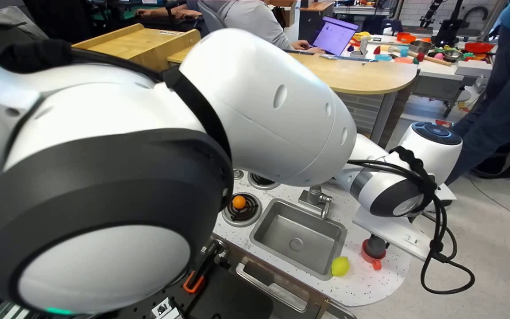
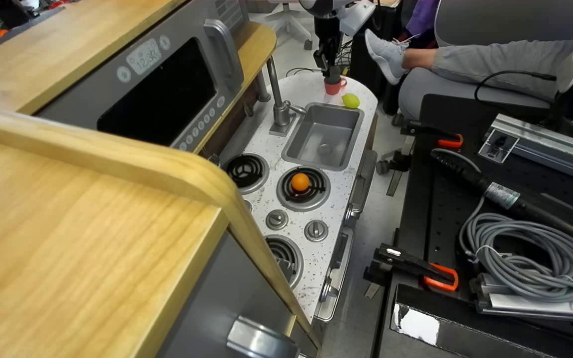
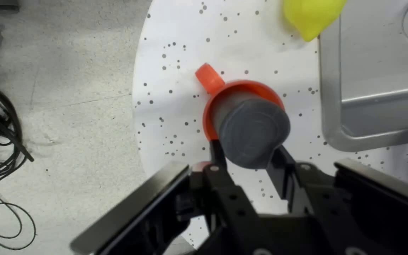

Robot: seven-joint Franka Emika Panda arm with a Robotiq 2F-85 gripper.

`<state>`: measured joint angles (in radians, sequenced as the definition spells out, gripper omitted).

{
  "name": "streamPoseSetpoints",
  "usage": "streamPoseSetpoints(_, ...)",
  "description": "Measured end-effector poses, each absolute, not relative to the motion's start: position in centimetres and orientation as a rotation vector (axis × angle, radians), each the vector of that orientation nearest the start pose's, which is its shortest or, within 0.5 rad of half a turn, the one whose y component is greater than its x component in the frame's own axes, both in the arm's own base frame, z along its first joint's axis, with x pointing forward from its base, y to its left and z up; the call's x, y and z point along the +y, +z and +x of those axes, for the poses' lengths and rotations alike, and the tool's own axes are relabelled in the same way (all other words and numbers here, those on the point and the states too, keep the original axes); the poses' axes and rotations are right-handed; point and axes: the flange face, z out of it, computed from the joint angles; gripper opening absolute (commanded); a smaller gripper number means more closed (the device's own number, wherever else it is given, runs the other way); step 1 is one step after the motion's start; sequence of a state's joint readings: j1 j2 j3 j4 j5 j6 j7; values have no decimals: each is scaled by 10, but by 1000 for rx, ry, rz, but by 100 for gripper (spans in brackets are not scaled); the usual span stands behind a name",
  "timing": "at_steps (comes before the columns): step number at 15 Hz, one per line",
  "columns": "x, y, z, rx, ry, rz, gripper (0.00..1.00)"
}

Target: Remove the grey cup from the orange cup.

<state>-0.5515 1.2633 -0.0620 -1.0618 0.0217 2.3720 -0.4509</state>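
The grey cup (image 3: 255, 132) stands upside down with its open end inside the orange cup (image 3: 209, 120). It leans a little in the wrist view, and its base faces the camera. The orange cup is upright on the white counter. Both cups also show in the exterior views, the grey cup (image 1: 375, 247) (image 2: 334, 75) above the orange cup (image 1: 365, 253) (image 2: 333, 89). My gripper (image 3: 249, 151) (image 2: 330, 63) has one finger on each side of the grey cup, and both seem to touch it. Its fingertips reach down near the orange cup's rim; the grey cup's lower part is hidden.
A yellow-green ball-like lemon (image 1: 340, 266) (image 2: 350, 101) lies beside the sink basin (image 1: 277, 204) (image 2: 359, 124). The faucet (image 2: 281, 114) stands behind the sink. An orange ball (image 1: 239, 202) (image 2: 300, 182) sits on a burner. The counter's rounded edge (image 3: 138, 106) is near the cups.
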Motion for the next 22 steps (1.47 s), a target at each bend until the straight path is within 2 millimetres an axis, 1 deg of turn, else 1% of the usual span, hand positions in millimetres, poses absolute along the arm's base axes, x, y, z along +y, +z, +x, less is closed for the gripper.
streamPoseSetpoints(3,-429,57,631,217,-60,-3213,8)
streamPoseSetpoints(7,-431,71,635,220,-74,-3213,8)
streamPoseSetpoints(10,-430,84,635,222,-43,-3191,8)
streamPoseSetpoints(12,-432,93,632,220,-2,-3169,8)
streamPoseSetpoints(15,-442,106,619,241,43,-3152,8)
streamPoseSetpoints(17,-452,109,605,269,74,-3156,8)
streamPoseSetpoints(19,-459,105,588,292,124,-3159,8)
streamPoseSetpoints(22,-463,84,562,313,214,-3152,8)
